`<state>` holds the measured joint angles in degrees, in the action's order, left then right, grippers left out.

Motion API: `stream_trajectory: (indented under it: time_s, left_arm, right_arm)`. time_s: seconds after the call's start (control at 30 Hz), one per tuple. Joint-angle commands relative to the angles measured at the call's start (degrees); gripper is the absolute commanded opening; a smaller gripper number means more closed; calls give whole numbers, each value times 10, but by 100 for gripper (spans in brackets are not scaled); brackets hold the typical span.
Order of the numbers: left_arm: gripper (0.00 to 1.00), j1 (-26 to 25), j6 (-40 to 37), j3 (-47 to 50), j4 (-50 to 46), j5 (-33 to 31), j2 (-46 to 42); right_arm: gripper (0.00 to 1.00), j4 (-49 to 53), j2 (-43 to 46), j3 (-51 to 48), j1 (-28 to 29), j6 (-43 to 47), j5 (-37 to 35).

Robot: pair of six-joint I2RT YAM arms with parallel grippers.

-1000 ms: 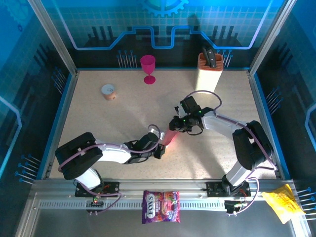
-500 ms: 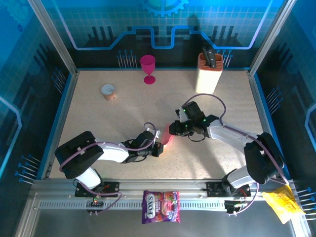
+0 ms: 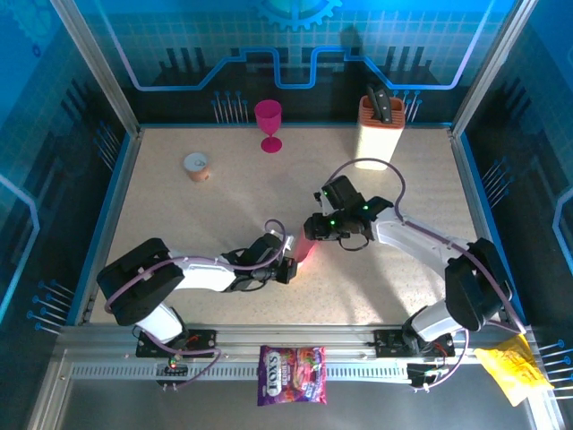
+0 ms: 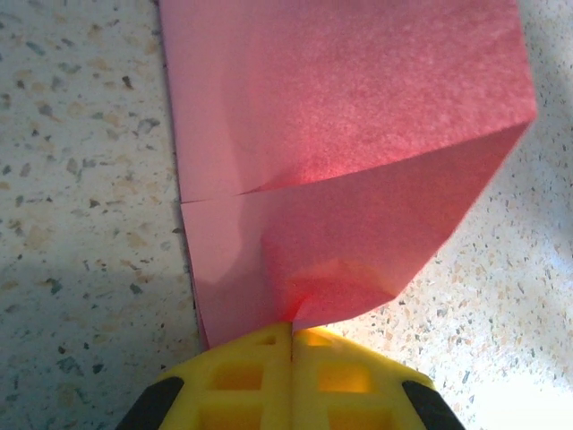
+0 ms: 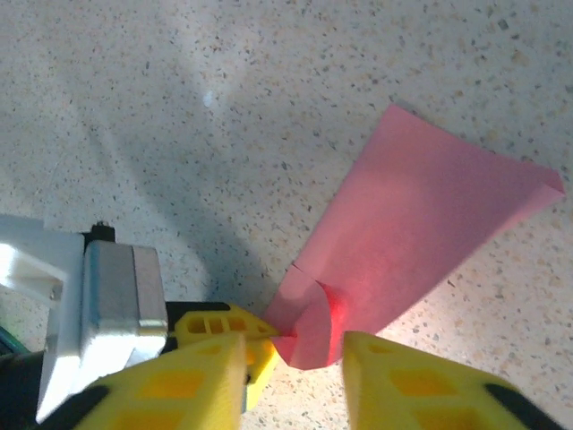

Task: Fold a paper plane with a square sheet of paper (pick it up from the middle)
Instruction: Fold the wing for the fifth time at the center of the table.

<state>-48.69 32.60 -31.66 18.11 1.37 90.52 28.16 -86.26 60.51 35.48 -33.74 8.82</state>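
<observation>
Paper [image 4: 340, 134], pinched shut in the left gripper [image 4: 291, 345], lies below the right gripper's [image 5: 294, 354] parted fingers; opposing pulls could tear it.

Two arms, the left arm [image 3: 201, 276] and the right arm [image 3: 414, 240], are each built of smooth white tubular links joined by bulky matte-black rounded joint housings, standing on a black base plate [image 3: 396, 340]; a thin lilac cable [image 3: 365, 162] loops loosely along each arm, small green lights [image 3: 333, 218] glow on the black wrist of the right one, and a red-and-green light [image 3: 172, 365] shows by the left base. The left gripper [image 4: 291, 333] and the right gripper [image 5: 294, 349] end in bright yellow plastic fingers [image 4: 237, 376] moulded with square lattice pockets; behind the left gripper's fingers sits a grey metal block [image 5: 121, 291] on a white plastic bracket
</observation>
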Motion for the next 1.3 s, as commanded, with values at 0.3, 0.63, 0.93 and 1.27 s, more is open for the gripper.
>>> stream_trajectory:
  time_s: [0.3,0.63,0.93,1.27]
  left_arm:
    - [0,3,-97,-50,-117,9,-17]
    - [0,4,-98,-36,-100,14,-3]
    - [0,3,-89,-14,-79,12,-35]
    - [0,4,-101,-16,-77,31,-36]
  right_arm:
    - [0,147,-169,162,-12,147,167]
    - [0,99,-198,131,-26,130,205]
    - [25,34,-81,51,-40,123,180]
    - [48,-24,22,-44,-31,139,156]
